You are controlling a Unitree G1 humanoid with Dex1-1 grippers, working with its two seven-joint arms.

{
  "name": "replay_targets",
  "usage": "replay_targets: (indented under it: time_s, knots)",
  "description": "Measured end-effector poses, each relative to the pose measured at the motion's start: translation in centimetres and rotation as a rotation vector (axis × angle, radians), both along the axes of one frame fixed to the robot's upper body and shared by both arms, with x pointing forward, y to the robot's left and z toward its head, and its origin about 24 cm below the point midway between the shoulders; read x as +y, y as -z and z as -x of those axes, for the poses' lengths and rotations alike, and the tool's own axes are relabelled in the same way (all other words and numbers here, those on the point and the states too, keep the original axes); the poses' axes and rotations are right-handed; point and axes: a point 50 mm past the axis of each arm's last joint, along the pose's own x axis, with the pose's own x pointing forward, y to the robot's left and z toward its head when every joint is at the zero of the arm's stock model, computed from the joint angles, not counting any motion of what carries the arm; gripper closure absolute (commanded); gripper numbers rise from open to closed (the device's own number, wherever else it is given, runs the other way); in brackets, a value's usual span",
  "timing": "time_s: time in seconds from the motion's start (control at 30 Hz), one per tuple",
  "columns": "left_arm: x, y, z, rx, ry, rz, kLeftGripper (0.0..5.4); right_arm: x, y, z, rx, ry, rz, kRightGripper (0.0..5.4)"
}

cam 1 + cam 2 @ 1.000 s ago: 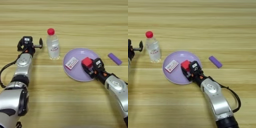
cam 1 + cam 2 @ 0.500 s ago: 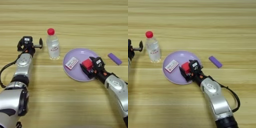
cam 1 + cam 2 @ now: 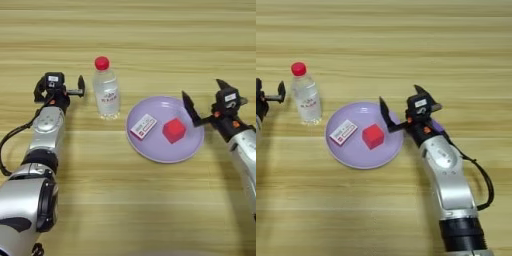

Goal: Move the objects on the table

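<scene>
Right gripper (image 3: 401, 108) is seen with its 2 fingers spread apart, nothing clamped, poised at the right rim of the lilac plate (image 3: 363, 157). One finger (image 3: 384, 111) reaches over the plate's right edge, the other (image 3: 421, 91) sits further right, off the plate. Red cube (image 3: 373, 136) rests on the plate, right of its centre, near that finger but not touched by it. A small white card with red print (image 3: 342, 132) lies on the plate's left half. Purple block is barely visible, mostly hidden behind the right gripper, right of the plate. Water bottle (image 3: 106, 89) stands upright on the bench (image 3: 128, 40), just left of the plate. Left gripper (image 3: 59, 90) is parked left of the bottle, fingers apart, holding nothing.
</scene>
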Motion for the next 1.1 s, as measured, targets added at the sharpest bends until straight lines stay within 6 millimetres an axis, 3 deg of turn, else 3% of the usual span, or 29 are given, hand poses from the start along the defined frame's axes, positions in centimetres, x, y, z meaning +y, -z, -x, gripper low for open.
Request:
replay_targets:
  time_s: [0.23, 0.4, 0.7, 0.9, 0.97, 1.1]
  knots:
    - [0.0, -0.1, 0.0, -0.005, -0.004, 0.002, 0.00, -5.6, 1.0, -2.0, 0.007, 0.280, 0.049, 0.03]
    - [0.0, -0.1, 0.0, -0.008, -0.004, 0.002, 0.00, -6.0, 2.7, -2.5, 0.059, 0.287, 0.048, 0.03]
    - [0.4, -0.9, -0.1, -0.048, -0.020, 0.031, 0.00, -6.1, 3.9, -3.0, 0.091, 0.275, 0.043, 0.03]
    - [1.4, -7.3, -0.1, -0.348, -0.024, 0.031, 0.00, -6.0, 4.1, -3.1, 0.097, 0.273, 0.046, 0.03]
    - [1.1, -10.2, 0.8, -0.477, -0.006, 0.001, 0.00, -6.0, 4.1, -3.1, 0.098, 0.272, 0.047, 0.03]
    - [-0.3, -13.8, 3.2, -0.613, 0.055, -0.035, 0.00, -6.0, 4.1, -3.1, 0.101, 0.272, 0.047, 0.03]
